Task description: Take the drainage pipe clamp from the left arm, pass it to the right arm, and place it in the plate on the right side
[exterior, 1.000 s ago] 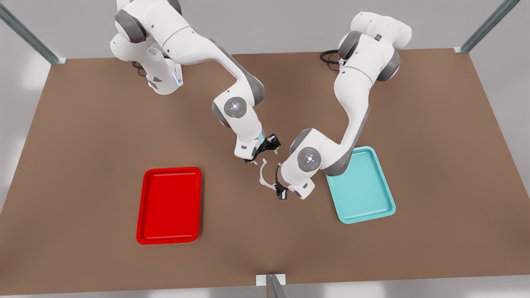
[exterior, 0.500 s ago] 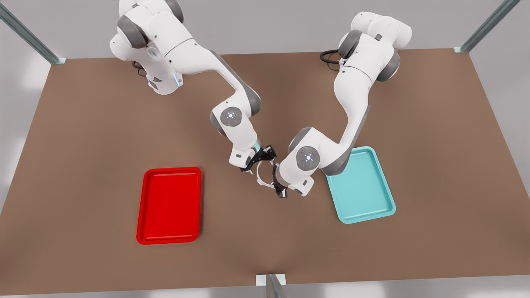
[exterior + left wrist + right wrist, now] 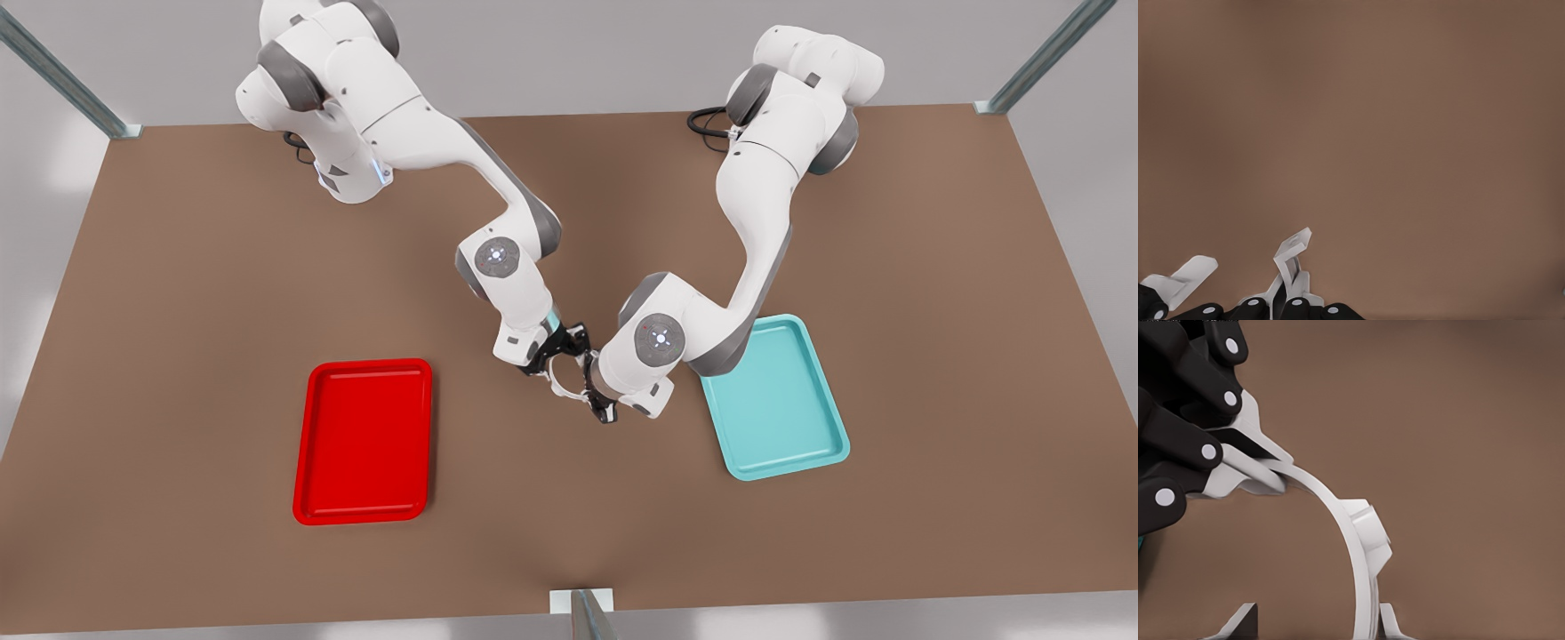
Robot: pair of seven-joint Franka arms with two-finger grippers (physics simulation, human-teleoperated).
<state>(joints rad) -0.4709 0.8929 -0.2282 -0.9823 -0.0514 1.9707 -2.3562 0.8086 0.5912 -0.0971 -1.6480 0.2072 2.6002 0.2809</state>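
Observation:
The drainage pipe clamp (image 3: 562, 385), a thin white half-ring, hangs above the table's middle between the two grippers. My left gripper (image 3: 594, 400), on the arm at the front view's right, is shut on one tabbed end of it (image 3: 1238, 470). In the left wrist view the clamp's tab (image 3: 1292, 257) rises from those shut fingers (image 3: 1288, 300). My right gripper (image 3: 556, 353), on the arm at the front view's left, is open, and its fingertips (image 3: 1315, 623) straddle the clamp's arc (image 3: 1345, 513). The red plate (image 3: 363, 369) lies at the front view's left.
A teal tray (image 3: 778, 462) lies at the front view's right, partly under the left arm's elbow. Bare brown table (image 3: 569, 533) stretches between the two trays and toward the near edge. Metal frame posts stand at the table's corners.
The right gripper has come down and toward the clamp until its open fingers straddle the ring. The left gripper, still holding the clamp, shifted slightly toward it.

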